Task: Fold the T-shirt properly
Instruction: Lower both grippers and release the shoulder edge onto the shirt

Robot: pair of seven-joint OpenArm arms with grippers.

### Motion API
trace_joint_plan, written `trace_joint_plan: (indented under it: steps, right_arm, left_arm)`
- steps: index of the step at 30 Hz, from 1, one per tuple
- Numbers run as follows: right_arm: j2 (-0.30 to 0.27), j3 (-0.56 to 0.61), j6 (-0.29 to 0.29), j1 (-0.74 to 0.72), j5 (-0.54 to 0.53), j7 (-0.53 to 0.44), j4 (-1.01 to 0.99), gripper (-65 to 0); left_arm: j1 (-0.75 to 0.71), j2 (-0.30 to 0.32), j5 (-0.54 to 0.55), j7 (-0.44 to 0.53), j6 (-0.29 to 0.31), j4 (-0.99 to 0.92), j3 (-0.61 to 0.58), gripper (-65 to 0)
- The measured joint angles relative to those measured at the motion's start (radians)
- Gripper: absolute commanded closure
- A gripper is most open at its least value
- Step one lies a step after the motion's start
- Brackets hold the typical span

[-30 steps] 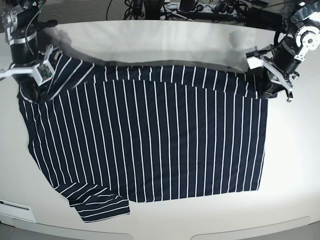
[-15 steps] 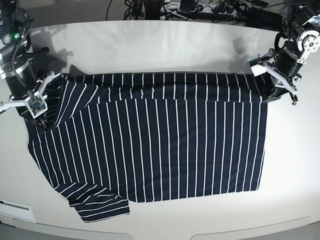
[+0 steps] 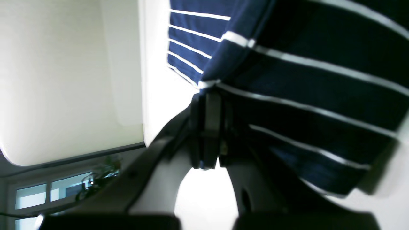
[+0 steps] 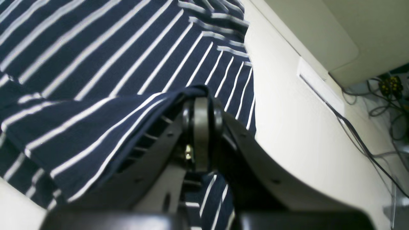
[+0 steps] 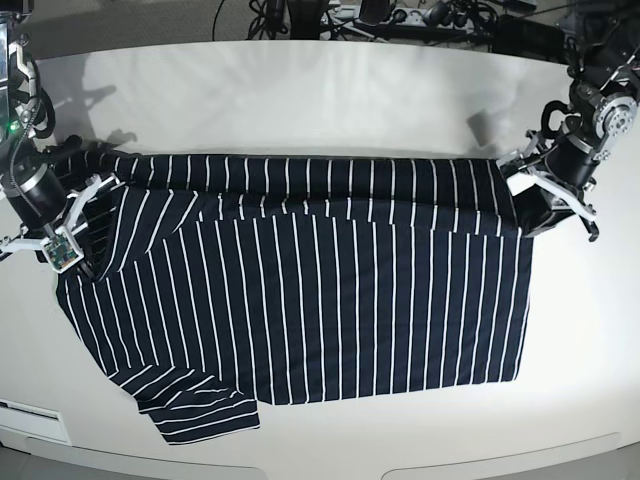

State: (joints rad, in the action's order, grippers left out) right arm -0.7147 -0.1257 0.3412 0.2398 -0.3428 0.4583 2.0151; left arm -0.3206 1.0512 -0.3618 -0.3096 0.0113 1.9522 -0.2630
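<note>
1. The T-shirt lies spread across the middle of the pale surface, dark navy with thin white stripes running from far to near.
2. Its far edge is folded over toward the near side, forming a doubled band that runs from left to right across the shirt.
3. One short sleeve sticks out at the near left corner, lying flat on the surface.
4. The right pincer is at the left end of the folded band, its tips pressed together on a bunch of the cloth.
5. In the right wrist view the same pincer has striped fabric draped over its closed tips, and a fold of the shirt hangs from it toward the left.
6. The left pincer is at the right end of the folded band, also pressed together and pinching the shirt's edge.
7. In the left wrist view the left pincer holds a corner of the cloth, which rises from the tips and fills the upper right of the picture.
8. Cables and power strips lie beyond the far edge of the surface.
9. A small white label sits at the near left edge of the surface, apart from the shirt.
</note>
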Motion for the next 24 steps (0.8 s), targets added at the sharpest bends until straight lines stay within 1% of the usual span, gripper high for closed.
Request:
trace_joint_plan:
  steps: [2,5,6,10,12,14,15,19,22,23,24]
  right_arm:
    - [-0.001,0.04,-0.001,-0.031,-0.012,0.001,0.0,0.0]
    - [-0.019,0.145,0.016,-0.079,-0.007,0.022,-0.001,0.0]
    - [-0.02,0.18,0.013,-0.095,0.019,0.021,-0.001,0.0]
    - [-0.021,0.272,-0.064,-0.141,0.132,0.021,-0.001,0.0]
    - [-0.021,0.288,-0.112,-0.152,0.186,0.021,-0.001,0.0]
    - [-0.023,0.288,-0.175,-0.155,0.222,0.019,-0.001,0.0]
    - [-0.023,0.286,-0.187,-0.155,0.241,0.021,-0.001,0.0]
    - [-0.022,0.287,-0.175,-0.154,0.23,0.023,-0.001,0.0]
    - [-0.022,0.287,-0.174,-0.154,0.231,-0.002,-0.002,0.0]
    - [-0.022,0.287,-0.19,-0.154,0.235,-0.035,-0.01,-9.8]
    - [-0.017,0.288,-0.204,-0.162,0.24,-0.058,-0.024,-21.0]
  left_arm:
    - [0.011,0.0,0.041,0.007,-0.001,0.0,0.0,0.0]
    - [0.011,-0.001,0.041,0.015,0.007,0.0,0.0,0.0]
    - [0.011,0.0,0.041,0.015,0.016,0.0,0.0,0.0]
    - [0.011,-0.001,0.041,0.015,0.02,-0.001,0.0,0.0]
    - [0.011,-0.001,0.041,0.015,0.02,-0.003,0.0,0.0]
    - [0.011,-0.001,0.041,0.016,0.019,-0.011,0.0,0.0]
    - [0.014,-0.003,0.041,0.017,0.019,-0.022,0.0,0.0]
    - [0.053,-0.045,0.046,0.024,0.021,-0.074,0.0,0.0]
    - [0.077,-0.077,0.095,0.034,0.019,-0.084,0.0,0.0]
    - [0.091,-0.092,0.094,0.034,0.019,-0.085,0.0,-4.7]
    - [0.107,-0.109,0.097,0.034,0.015,-0.089,0.0,-15.5]
